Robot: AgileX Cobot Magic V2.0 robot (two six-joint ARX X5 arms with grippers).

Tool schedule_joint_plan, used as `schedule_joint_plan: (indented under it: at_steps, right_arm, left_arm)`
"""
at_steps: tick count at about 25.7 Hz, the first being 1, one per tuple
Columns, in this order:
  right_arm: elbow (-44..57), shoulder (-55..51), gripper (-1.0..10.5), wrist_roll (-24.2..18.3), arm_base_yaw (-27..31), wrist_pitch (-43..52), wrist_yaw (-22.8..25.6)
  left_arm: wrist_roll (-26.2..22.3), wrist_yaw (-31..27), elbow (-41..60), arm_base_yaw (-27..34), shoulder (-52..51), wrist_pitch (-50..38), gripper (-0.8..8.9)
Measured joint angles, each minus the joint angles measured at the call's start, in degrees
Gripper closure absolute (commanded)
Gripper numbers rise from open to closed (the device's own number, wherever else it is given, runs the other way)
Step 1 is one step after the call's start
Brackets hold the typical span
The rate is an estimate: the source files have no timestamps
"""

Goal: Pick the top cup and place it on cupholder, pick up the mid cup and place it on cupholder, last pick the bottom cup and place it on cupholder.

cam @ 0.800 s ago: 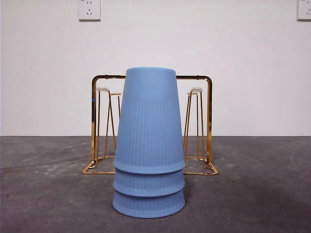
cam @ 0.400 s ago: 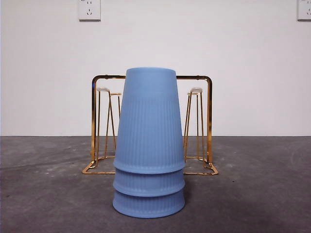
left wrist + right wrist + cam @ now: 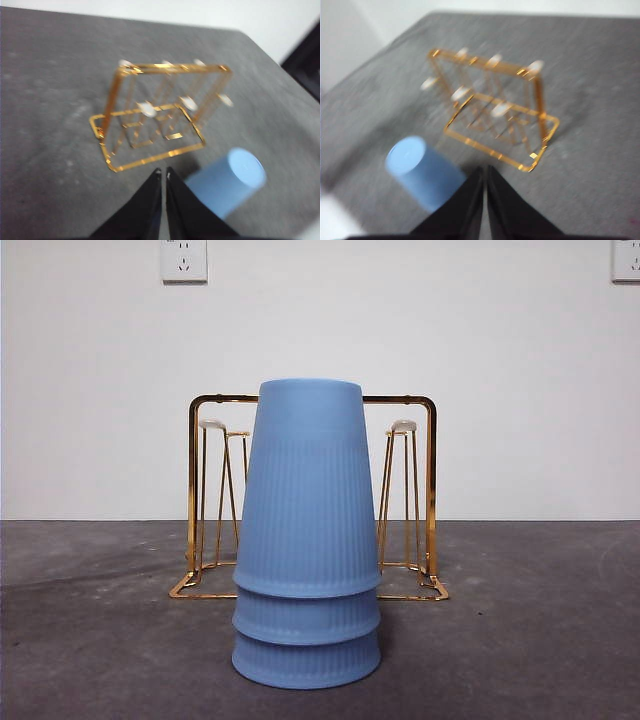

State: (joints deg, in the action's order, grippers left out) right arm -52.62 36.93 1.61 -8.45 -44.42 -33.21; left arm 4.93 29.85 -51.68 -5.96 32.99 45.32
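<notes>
Three light blue ribbed cups stand upside down, nested in one stack, near the table's front: the top cup (image 3: 308,485), the mid cup (image 3: 306,618) and the bottom cup (image 3: 306,663). Behind the stack stands the gold wire cupholder (image 3: 431,490), its prongs bare with whitish tips. My left gripper (image 3: 162,173) is shut and empty, high above the table, with the cupholder (image 3: 150,112) and the cup stack (image 3: 229,180) below it. My right gripper (image 3: 485,170) is also shut and empty, above the cupholder (image 3: 540,105) and the stack (image 3: 422,172). Neither gripper shows in the front view.
The dark grey table (image 3: 520,640) runs back to a white wall with two sockets (image 3: 184,260). A table edge (image 3: 260,47) and a dark object beyond it show in the left wrist view.
</notes>
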Motion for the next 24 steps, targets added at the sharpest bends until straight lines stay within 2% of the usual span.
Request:
schedule_joint_plan:
  at_steps: [5,11,12,13,15,16,17,18,24]
  right_arm:
    - [-1.57,2.25,9.4,-3.45,-7.58,-4.76,0.72]
    - [-1.57,2.49,9.4,-5.75,-16.57,-8.04,6.93]
    - [-1.57,2.49,9.3,-5.9,-17.35,-8.04,7.41]
    - [-1.57,2.49,8.6,-5.97,-17.62,-8.04,7.67]
    - [-1.57,2.56,6.1,-6.1,-17.73,-8.02,7.76]
    - [-1.57,2.58,5.6,-5.92,-17.73,-8.02,7.85]
    - [-1.57,2.62,5.6,-5.7,-17.73,-7.93,7.98]
    - [-1.57,2.71,5.6,-5.66,-17.73,-7.54,7.98]
    - [-2.58,5.35,5.6,-3.04,-18.69,-3.28,7.37]
  left_arm:
    - [-3.54,0.11,-2.95,-5.68,1.4,6.86,8.05]
    - [-4.37,0.11,-2.95,-9.92,1.46,10.43,8.03]
    - [-4.37,0.11,-2.95,-10.1,1.46,10.64,7.72]
    - [-4.37,0.11,-2.95,-10.1,1.46,10.62,7.16]
    - [-4.37,0.11,-2.95,-10.1,1.46,10.64,5.37]
    - [-4.37,0.11,-2.95,-10.1,1.46,10.62,4.46]
    - [-4.37,0.11,-2.95,-10.1,1.46,10.62,3.89]
    - [-4.37,0.11,-2.95,-10.1,1.46,10.62,3.67]
    - [-4.37,0.11,-2.95,-10.1,1.46,9.75,3.69]
